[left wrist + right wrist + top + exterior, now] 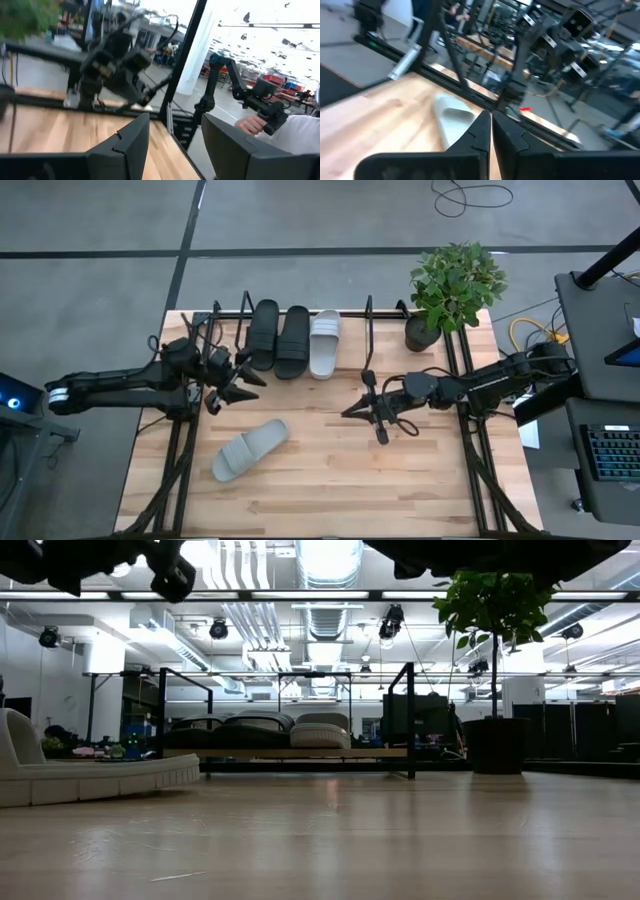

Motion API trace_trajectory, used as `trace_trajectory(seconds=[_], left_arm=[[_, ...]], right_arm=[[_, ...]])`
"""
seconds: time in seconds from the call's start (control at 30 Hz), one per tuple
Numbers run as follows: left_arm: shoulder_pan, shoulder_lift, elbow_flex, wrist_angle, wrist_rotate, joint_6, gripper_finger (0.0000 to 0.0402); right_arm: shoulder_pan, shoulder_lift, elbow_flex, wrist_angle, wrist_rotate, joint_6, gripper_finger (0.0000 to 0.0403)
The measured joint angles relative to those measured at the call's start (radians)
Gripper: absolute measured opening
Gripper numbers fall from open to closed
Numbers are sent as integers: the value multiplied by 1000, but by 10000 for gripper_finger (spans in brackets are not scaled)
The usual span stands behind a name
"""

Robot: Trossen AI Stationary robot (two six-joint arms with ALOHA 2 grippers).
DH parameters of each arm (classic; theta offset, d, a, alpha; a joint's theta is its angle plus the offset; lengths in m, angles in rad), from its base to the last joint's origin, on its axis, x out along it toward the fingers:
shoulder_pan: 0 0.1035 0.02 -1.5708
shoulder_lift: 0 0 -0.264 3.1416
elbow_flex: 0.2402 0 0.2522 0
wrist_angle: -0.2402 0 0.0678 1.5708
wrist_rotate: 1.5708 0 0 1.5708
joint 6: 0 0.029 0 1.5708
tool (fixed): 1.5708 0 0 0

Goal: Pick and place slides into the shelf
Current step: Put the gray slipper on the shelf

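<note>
Two black slides (264, 332) (294, 340) and one light grey slide (325, 342) lie side by side on the shelf (369, 318) at the table's far side; they also show in the low view (262, 730). Another light grey slide (250, 448) lies sole down on the table at the near left, seen also in the low view (90, 775) and the right wrist view (452, 117). My left gripper (250, 380) hangs open and empty above the table, near the shelf's left end. My right gripper (352, 410) is shut and empty above the table's middle right.
A potted plant (455, 285) stands at the table's far right corner beside the shelf. Black frame rails (480, 470) run along the table's left and right sides. A person's hand (250, 124) holding a device shows in the room beyond the table.
</note>
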Motion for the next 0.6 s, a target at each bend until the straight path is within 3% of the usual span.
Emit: trace_trajectory(seconds=[0.13,0.27,0.47,0.6], left_arm=[[-26,-5,28,0,-81,78,166],[-77,3,65,-41,-236,244,166],[-211,41,190,-376,-655,550,166],[-329,103,284,-560,-841,611,166]], right_arm=[[0,0,0,5,77,-66,8],[-2,0,0,8,120,-95,8],[-6,-7,0,20,120,-102,9],[-6,-11,0,13,120,-95,8]])
